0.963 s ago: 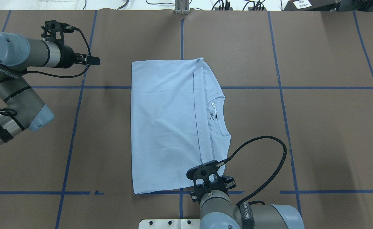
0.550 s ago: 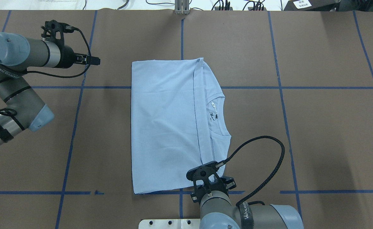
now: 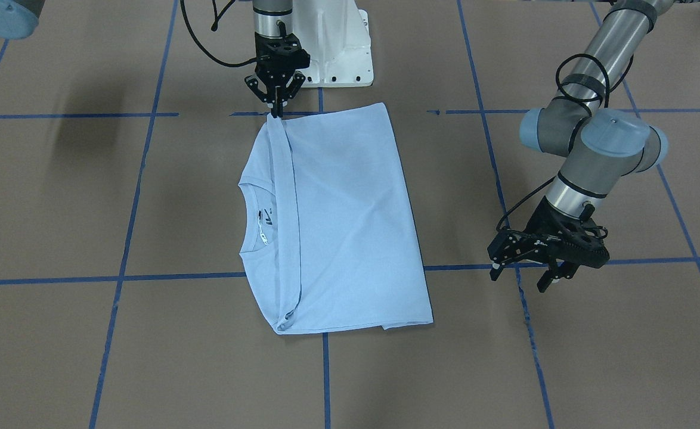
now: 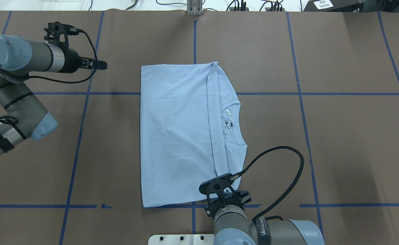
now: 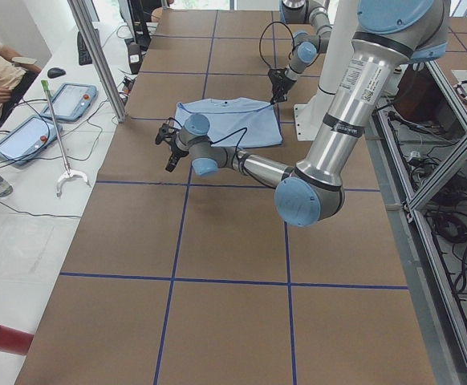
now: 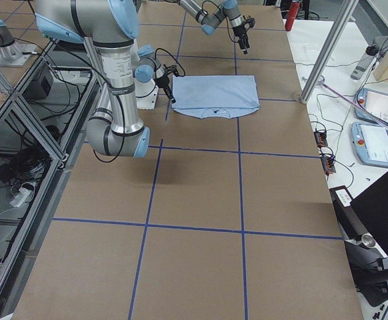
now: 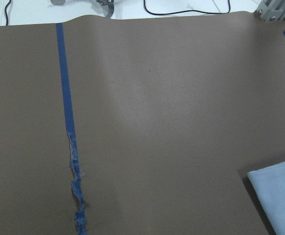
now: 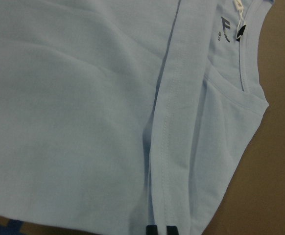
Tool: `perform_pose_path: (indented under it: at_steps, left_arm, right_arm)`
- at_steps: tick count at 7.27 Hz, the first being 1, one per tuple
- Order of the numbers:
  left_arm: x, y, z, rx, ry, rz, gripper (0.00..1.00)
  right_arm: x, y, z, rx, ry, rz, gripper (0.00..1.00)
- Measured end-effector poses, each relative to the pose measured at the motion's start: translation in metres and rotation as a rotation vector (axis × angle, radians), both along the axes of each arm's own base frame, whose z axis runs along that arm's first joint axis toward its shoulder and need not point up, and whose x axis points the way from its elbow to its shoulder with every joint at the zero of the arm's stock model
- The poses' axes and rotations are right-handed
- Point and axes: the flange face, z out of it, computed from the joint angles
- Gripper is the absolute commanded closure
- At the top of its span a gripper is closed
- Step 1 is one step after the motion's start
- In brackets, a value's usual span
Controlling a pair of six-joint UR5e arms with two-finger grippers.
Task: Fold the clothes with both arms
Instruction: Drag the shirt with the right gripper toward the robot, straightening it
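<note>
T-shirt (image 4: 175, 132): folded flat on the table (image 4: 339, 136). My right gripper (image 3: 276, 111) pinches its corner, narrow; left gripper (image 3: 520, 279) gapes wide, well apart.

The light blue T-shirt (image 4: 175, 136) lies flat on the counter (image 4: 339, 136), folded in half into a rectangle. The right end effector (image 3: 276, 110) pinches its hem corner nearest the robot. The left end effector (image 3: 520, 277) hovers well clear, fingers apart.

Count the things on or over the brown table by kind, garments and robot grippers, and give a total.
Garments: 1, the light blue T-shirt
Grippers: 2, the left gripper and the right gripper
Total: 3
</note>
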Motion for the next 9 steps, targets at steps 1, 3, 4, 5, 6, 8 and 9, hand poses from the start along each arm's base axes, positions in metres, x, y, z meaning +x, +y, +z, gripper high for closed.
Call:
perform_pose_path:
  at_steps: [1,3,4,5,6,8,9]
  left_arm:
    - [0.0,0.0,0.0,0.0,0.0,0.0,0.0]
    - [0.0,0.0,0.0,0.001,0.001,0.0,0.0]
    - [0.0,0.0,-0.001,0.001,0.001,0.0,0.0]
    - [0.0,0.0,-0.001,0.001,0.001,0.0,0.0]
    - [0.0,0.0,-0.001,0.001,0.001,0.0,0.0]
    - [0.0,0.0,0.0,0.0,0.0,0.0,0.0]
    - [0.0,0.0,0.001,-0.001,-0.001,0.0,0.0]
  right_arm:
    - [0.001,-0.001,-0.001,0.0,-0.002,0.002,1.0]
    - [0.004,-0.005,-0.007,-0.002,-0.017,0.014,1.0]
    - [0.008,-0.014,-0.01,-0.01,-0.027,0.032,1.0]
    - [0.014,-0.025,-0.007,-0.034,-0.032,0.054,1.0]
    - [0.022,-0.033,0.002,-0.077,-0.037,0.089,1.0]
    - [0.042,-0.033,0.034,-0.186,-0.056,0.207,1.0]
    - [0.05,-0.021,0.046,-0.25,-0.083,0.272,1.0]
